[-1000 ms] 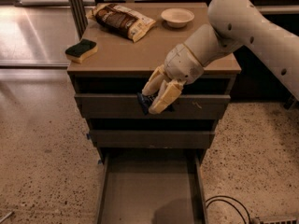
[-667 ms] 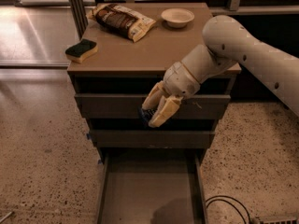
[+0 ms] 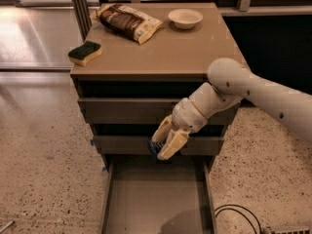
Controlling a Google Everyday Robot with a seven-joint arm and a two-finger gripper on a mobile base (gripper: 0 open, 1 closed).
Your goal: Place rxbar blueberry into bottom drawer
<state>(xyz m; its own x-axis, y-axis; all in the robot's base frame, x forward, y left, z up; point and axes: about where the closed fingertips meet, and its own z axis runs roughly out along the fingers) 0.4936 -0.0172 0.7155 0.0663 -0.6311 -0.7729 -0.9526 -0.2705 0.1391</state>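
My gripper (image 3: 165, 144) hangs in front of the cabinet's middle drawer front, just above the back of the open bottom drawer (image 3: 157, 199). Its cream fingers (image 3: 172, 144) are shut on the rxbar blueberry (image 3: 154, 149); only a small dark-blue corner of the bar shows between and below them. The bottom drawer is pulled out, a long shallow grey tray with a bare floor. The white arm reaches in from the right.
On the cabinet top (image 3: 161, 52) lie a green-and-yellow sponge (image 3: 85, 52) at the left edge, a brown-and-cream snack bag (image 3: 126, 21) at the back and a small white bowl (image 3: 185, 18). A black cable (image 3: 236, 212) lies on the speckled floor at the right.
The gripper has moved down with the bar, from level with the upper drawer front to just above the open bottom drawer.
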